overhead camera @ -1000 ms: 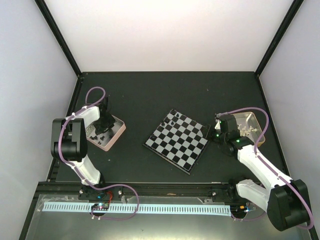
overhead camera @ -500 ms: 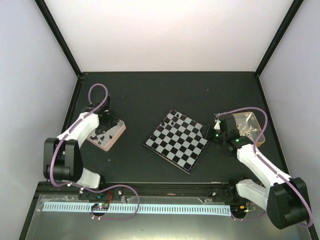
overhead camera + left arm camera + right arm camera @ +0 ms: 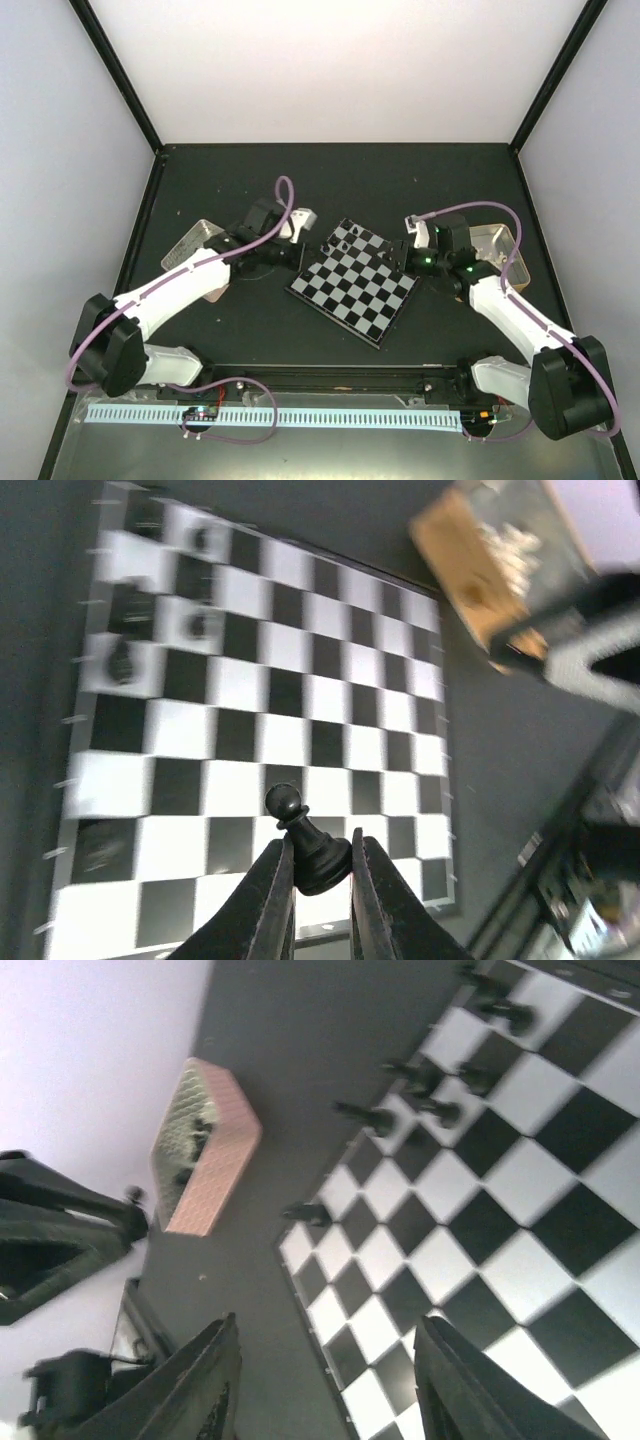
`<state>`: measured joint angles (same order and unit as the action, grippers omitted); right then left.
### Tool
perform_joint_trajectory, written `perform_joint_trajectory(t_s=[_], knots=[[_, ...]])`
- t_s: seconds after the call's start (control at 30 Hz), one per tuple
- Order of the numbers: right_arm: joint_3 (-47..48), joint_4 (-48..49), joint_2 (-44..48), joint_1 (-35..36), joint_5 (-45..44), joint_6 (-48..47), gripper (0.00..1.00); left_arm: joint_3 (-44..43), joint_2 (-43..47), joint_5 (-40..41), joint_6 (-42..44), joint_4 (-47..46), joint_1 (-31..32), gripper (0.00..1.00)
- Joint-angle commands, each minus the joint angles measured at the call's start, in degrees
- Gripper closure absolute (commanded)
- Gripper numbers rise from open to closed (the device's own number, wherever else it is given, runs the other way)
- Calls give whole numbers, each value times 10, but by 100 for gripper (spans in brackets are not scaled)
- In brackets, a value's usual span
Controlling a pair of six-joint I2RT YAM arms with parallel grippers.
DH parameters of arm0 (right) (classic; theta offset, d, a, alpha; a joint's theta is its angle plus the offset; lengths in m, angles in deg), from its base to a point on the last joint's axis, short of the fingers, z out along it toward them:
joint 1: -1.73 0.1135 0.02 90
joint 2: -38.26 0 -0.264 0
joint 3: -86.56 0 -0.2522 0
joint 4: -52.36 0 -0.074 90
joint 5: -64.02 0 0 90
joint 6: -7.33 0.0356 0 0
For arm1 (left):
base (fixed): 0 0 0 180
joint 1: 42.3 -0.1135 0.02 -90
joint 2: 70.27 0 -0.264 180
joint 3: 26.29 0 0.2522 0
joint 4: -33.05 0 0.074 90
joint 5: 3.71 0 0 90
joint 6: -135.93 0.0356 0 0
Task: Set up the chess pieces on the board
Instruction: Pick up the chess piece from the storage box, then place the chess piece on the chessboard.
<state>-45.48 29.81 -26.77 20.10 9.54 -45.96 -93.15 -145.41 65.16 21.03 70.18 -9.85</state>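
Left end effector (image 3: pixel 322 856) grips black pawn (image 3: pixel 300 830) — head pointing outward, tilted.

In the left wrist view the board (image 3: pixel 300 730) smears along its left edge — the chess pieces (image 3: pixel 120 662) there are dark blots, perhaps pawns. The black pawn (image 3: pixel 300 832) has its base in plain view between the fingertips (image 3: pixel 272 900) of the left gripper (image 3: pixel 321 858). The tin (image 3: pixel 490 570), blurred, runs off the top edge.
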Motion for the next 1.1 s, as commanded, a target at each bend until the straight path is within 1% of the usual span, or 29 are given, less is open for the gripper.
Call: perform_joint_trajectory(t_s=[0.0,0.07,0.13,0.23,0.33,0.5,0.63,0.77,0.83,0.97,1.07], knots=[[30,67,14,5,141,12,47,-25,-19,-122,101,-74,50,92],[32,82,26,5,165,25,42,-38,-28,-161,131,-80,66,92],[34,92,35,6,188,38,40,-49,-35,-192,161,-83,78,92],[40,87,47,9,208,46,40,-69,-46,-244,192,-82,83,92],[46,74,51,15,225,44,41,-83,-52,-275,211,-78,84,92],[55,60,51,35,237,44,51,-96,-52,-305,239,-62,87,92],[62,63,48,48,239,52,55,-101,-49,-314,254,-45,89,92],[60,76,42,51,247,64,67,-100,-48,-315,257,-43,89,92],[57,85,40,53,254,70,71,-99,-48,-314,256,-45,89,92],[52,91,37,58,259,75,75,-99,-49,-313,249,-57,89,93],[47,103,37,59,264,84,83,-101,-56,-310,250,-56,89,93]])
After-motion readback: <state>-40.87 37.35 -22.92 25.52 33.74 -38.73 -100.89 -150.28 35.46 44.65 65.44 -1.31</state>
